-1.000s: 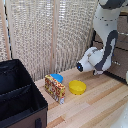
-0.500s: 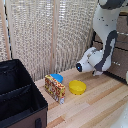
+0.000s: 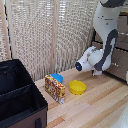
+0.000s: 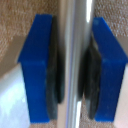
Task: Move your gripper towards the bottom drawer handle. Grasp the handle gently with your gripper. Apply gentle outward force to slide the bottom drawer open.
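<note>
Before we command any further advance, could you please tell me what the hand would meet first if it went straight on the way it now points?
The silver handle bar already lies between the blue-tipped fingers; straight beyond it is the brown drawer front, though its depth is unclear.

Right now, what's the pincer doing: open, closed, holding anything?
Pincer: closed on the bottom drawer handle, blue-tipped fingers on either side of the silver bar.

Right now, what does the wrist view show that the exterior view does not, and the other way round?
Only the wrist view shows the blue fingertips set on both sides of the bottom drawer handle. Only the exterior view shows the black fabric case, the yellow bowl and the patterned box. Both share the dresser's drawer, which the arm reaches.
</note>
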Robot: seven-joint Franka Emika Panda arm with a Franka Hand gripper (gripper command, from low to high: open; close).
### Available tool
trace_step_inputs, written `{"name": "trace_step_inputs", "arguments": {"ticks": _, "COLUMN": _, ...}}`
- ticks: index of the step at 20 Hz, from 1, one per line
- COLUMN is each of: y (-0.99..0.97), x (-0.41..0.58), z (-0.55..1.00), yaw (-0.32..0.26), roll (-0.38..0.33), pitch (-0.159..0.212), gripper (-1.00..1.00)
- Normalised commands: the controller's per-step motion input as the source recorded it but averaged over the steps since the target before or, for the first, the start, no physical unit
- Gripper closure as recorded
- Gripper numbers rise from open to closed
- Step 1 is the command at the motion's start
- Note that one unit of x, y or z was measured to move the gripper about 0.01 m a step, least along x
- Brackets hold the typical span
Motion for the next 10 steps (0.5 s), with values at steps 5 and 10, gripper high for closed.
{"name": "trace_step_inputs", "arguments": {"ticks": 5, "y": 0.8, "x": 0.336, "z": 0.08, "yaw": -0.024, "roll": 0.142, "pitch": 0.055, "gripper": 1.0}}
{"name": "trace_step_inputs", "arguments": {"ticks": 10, "y": 0.9, "x": 0.194, "z": -0.04, "yaw": -0.004, "roll": 0.068, "pitch": 0.022, "gripper": 1.0}}
